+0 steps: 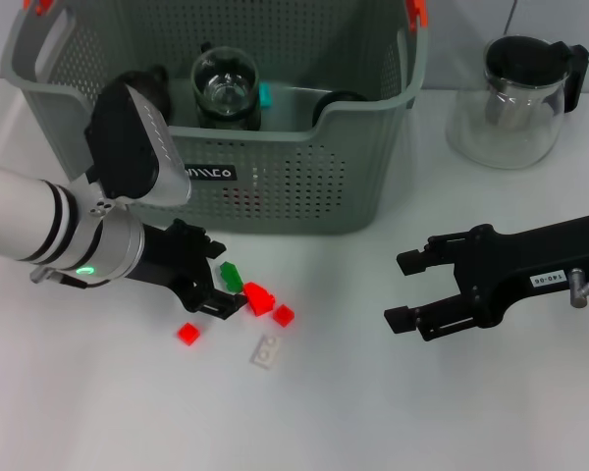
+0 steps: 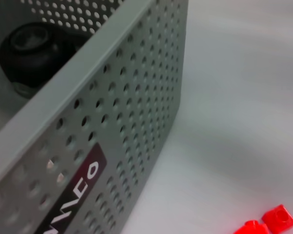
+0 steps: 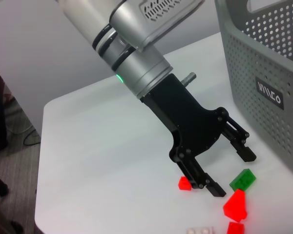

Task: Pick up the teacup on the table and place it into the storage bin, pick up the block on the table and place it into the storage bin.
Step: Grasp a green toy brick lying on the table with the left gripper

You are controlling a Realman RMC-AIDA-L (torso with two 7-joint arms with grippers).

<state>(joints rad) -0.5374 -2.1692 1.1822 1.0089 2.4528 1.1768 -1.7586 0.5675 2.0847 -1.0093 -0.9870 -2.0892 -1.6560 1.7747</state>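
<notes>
On the left of the white table (image 1: pixel 373 412), the left gripper (image 1: pixel 228 289) is hovering low with its fingers spread apart around the green block (image 1: pixel 232 276), gripping nothing. Beside it are lying a red block (image 1: pixel 259 298), smaller red pieces and a white piece (image 1: pixel 266 350). Behind them the storage bin (image 1: pixel 304 186) is holding the teacup (image 1: pixel 226 90). At right, the right gripper (image 1: pixel 407 290) is waiting open and empty, before the glass teapot (image 1: pixel 515 98).

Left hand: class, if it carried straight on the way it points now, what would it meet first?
Probably the green block, which lies between the open fingers of the left hand; the large red block sits just beyond.
</notes>
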